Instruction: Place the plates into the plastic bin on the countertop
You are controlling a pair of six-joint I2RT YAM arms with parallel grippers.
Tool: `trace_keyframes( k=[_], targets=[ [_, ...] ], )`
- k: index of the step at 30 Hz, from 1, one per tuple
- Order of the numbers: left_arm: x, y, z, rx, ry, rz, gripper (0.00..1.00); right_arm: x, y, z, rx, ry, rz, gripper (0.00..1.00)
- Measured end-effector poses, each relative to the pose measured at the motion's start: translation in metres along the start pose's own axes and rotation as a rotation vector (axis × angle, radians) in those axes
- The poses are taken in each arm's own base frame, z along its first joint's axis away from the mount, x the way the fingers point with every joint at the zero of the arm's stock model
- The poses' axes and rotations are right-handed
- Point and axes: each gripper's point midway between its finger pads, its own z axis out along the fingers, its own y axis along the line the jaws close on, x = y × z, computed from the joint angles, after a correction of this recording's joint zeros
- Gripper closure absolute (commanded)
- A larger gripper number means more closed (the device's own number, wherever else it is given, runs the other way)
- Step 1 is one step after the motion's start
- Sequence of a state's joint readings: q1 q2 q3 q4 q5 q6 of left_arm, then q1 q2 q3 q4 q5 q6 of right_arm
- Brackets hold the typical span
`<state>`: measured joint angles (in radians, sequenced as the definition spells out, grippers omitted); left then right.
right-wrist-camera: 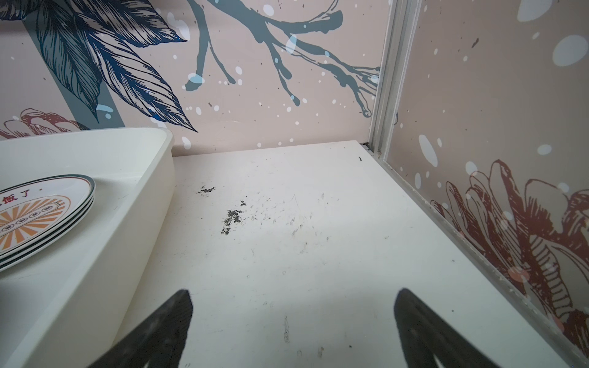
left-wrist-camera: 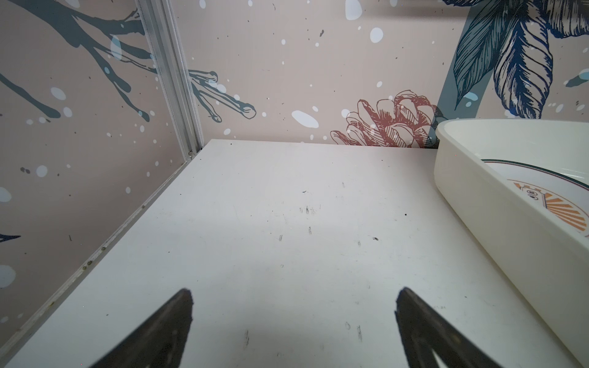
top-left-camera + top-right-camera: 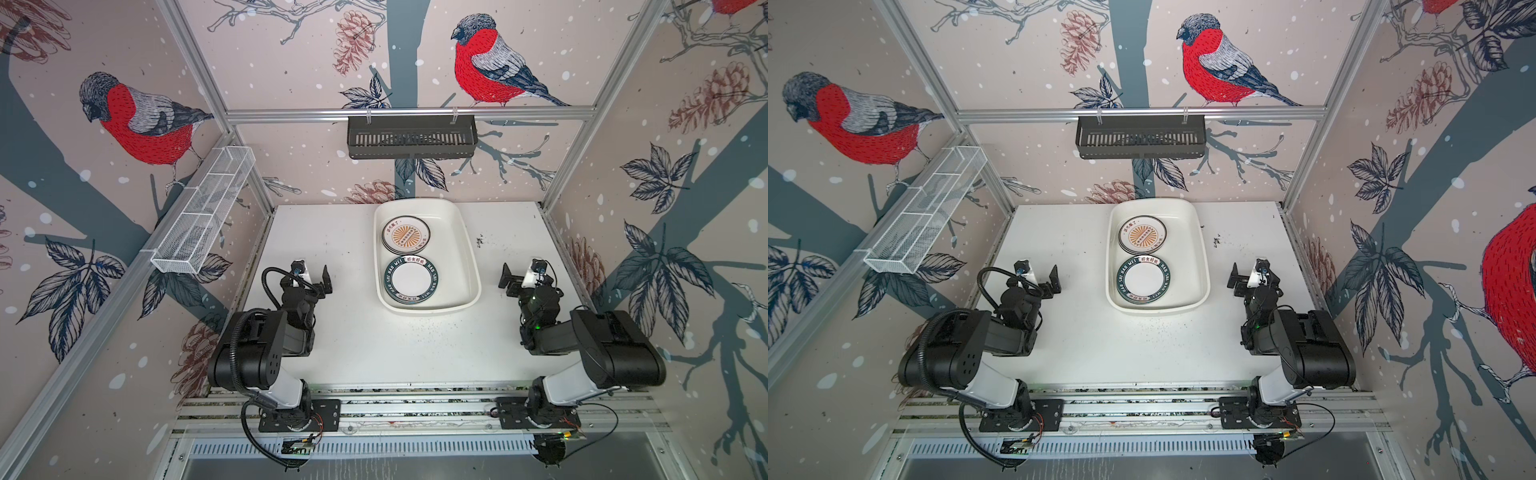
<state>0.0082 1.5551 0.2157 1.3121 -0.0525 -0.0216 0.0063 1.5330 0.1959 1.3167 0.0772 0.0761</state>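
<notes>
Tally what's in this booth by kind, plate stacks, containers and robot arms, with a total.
plastic bin: 1
plate stacks inside it: 2, the sunburst-topped stack, the lettered-rim stack
black slotted basket: 1
white wire-mesh tray: 1
robot arms: 2, left arm, right arm
Total: 7

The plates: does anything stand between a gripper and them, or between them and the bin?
Nothing visible does. The plates lie in the bin already, in two stacks. The left gripper and right gripper are open over the countertop, one each side of the bin; only its wall lies between.
</notes>
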Motion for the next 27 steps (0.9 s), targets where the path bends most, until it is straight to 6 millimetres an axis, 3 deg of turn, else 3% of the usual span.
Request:
trace_keyframes(
  k=[27],
  targets=[
    [0.0005, -0.0062, 0.0016, 0.033, 0.007, 0.007, 0.01, 0.0, -0.0003, 0.0, 0.001, 0.0, 0.0, 0.0]
  ],
)
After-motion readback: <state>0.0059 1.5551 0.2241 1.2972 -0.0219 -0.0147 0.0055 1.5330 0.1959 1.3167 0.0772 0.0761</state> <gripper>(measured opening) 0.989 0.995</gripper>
